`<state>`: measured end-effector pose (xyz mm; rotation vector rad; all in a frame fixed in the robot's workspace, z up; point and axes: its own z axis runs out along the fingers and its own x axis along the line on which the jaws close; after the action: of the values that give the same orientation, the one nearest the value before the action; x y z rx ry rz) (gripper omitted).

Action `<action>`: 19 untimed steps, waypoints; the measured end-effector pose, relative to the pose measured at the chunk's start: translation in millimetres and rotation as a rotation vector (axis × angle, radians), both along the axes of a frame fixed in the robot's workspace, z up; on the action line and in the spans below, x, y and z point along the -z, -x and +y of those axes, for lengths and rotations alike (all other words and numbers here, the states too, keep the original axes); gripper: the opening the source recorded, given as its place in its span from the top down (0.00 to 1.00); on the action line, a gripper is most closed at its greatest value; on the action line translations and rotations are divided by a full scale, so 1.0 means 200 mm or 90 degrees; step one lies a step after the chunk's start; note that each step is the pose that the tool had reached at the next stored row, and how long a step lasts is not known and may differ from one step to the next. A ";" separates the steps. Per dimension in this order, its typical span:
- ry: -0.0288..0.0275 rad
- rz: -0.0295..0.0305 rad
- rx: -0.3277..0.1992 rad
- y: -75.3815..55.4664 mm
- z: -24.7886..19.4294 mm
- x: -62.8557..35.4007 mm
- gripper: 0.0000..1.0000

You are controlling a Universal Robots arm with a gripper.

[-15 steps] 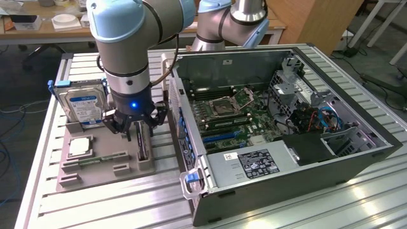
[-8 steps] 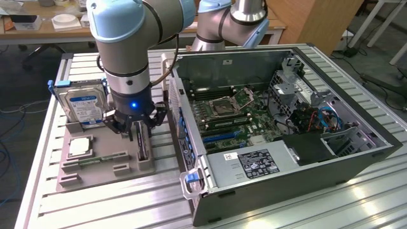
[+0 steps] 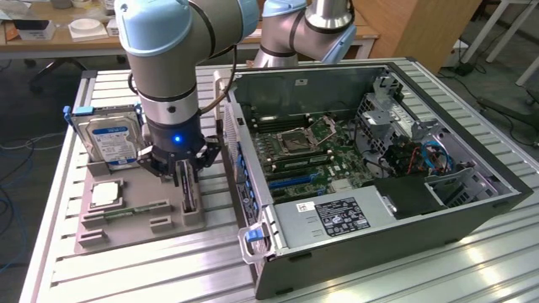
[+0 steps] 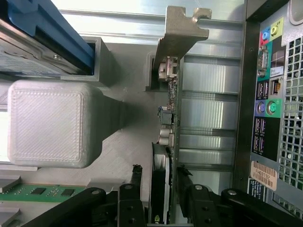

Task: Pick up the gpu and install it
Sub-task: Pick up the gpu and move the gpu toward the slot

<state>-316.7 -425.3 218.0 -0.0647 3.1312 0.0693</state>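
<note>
Wrist view: end effector (image 4: 160, 168) spread astride gpu (image 4: 171, 113) upright in tray (image 4: 118, 156) slot.

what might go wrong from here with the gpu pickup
1. The gripper straddles the gpu far from its bracket end, so the card may tilt when lifted.
2. The computer case stands close beside the card, so the bracket could catch on its wall.

Ribbed silver aluminium-profile table (image 3: 168, 271) carries two things: grey plastic parts tray (image 3: 126, 232) at 9 o'clock, open dark metal computer case (image 3: 379, 252) at 3 o'clock. Just beside each other, both flat on the slats.
</note>
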 end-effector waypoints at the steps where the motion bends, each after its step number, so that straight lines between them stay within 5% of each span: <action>1: 0.0000 0.0000 0.000 0.00 0.000 0.000 0.58; 19: -0.0008 0.0000 0.000 0.00 0.000 0.001 0.58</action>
<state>-316.1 -425.3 217.9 -0.0641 3.1312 0.0713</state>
